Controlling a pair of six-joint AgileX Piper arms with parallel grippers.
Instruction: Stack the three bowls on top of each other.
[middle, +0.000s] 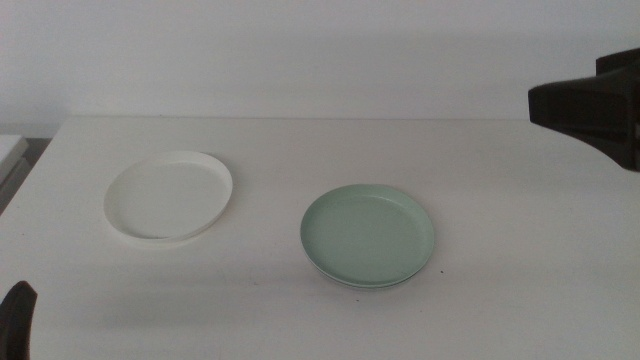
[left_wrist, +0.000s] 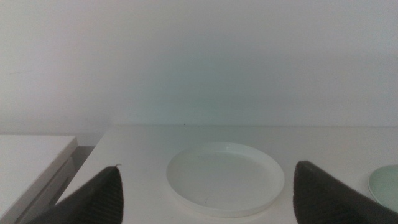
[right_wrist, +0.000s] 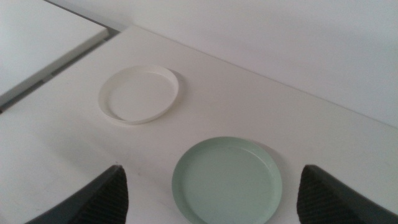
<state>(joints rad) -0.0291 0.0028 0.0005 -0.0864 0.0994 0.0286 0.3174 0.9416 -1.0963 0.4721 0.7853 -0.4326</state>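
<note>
A white bowl (middle: 168, 195) lies on the table's left half; it also shows in the left wrist view (left_wrist: 225, 177) and the right wrist view (right_wrist: 138, 94). A pale mint green bowl (middle: 368, 235) lies right of centre and shows in the right wrist view (right_wrist: 227, 182). A thin second rim shows under its near edge. No grey bowl shows on its own. My left gripper (left_wrist: 207, 167) is open and empty, low near the table's front left corner (middle: 18, 318), facing the white bowl. My right gripper (right_wrist: 211, 168) is open and empty, high over the table's right side (middle: 585, 105).
A lower white surface (middle: 10, 150) stands beside the table's left edge, with a dark gap between them; it shows in the left wrist view (left_wrist: 31, 155) too. A plain white wall runs behind the table's far edge.
</note>
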